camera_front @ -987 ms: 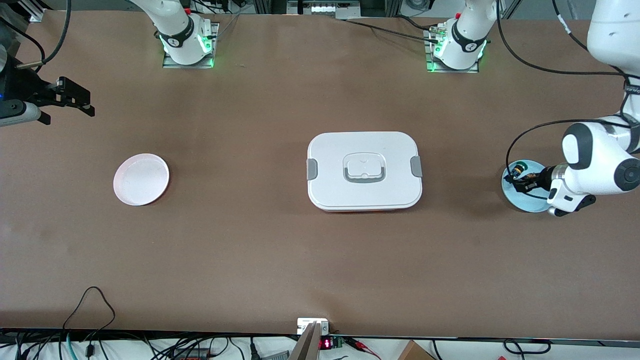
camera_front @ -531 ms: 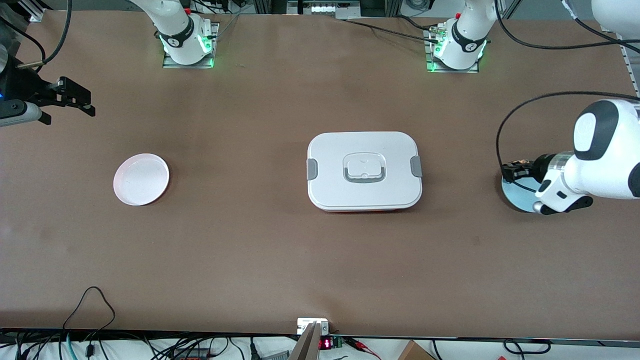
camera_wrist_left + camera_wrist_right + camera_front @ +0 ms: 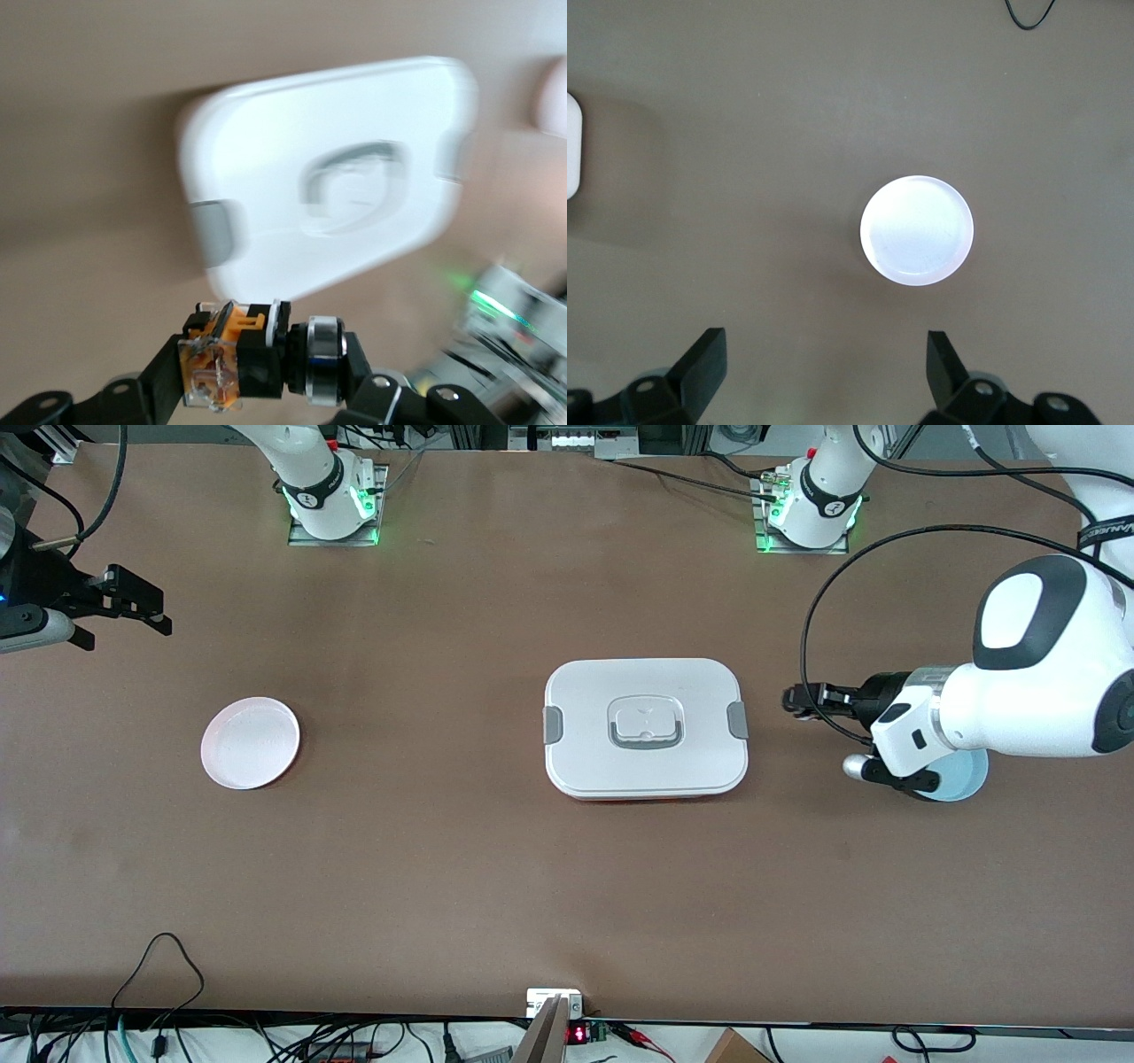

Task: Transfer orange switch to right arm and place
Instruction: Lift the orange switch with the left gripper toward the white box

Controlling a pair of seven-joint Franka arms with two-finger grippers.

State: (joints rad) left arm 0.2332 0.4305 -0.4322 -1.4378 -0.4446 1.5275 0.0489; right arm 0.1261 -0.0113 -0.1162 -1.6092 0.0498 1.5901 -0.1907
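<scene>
Over the bench between the white lidded box [image 3: 646, 728] and the blue plate [image 3: 967, 778], front view: left gripper [image 3: 795, 700] carries something small and dark; right gripper [image 3: 133, 605] waits at the right arm's bench edge, well apart, pink plate [image 3: 251, 742] near it.

Left wrist view: left gripper [image 3: 266, 390] clamps the orange switch [image 3: 257, 361], long axis crosswise between the fingers.

Right wrist view: right gripper [image 3: 824, 367] spread wide, holding nothing, above the pink plate [image 3: 917, 230].
</scene>
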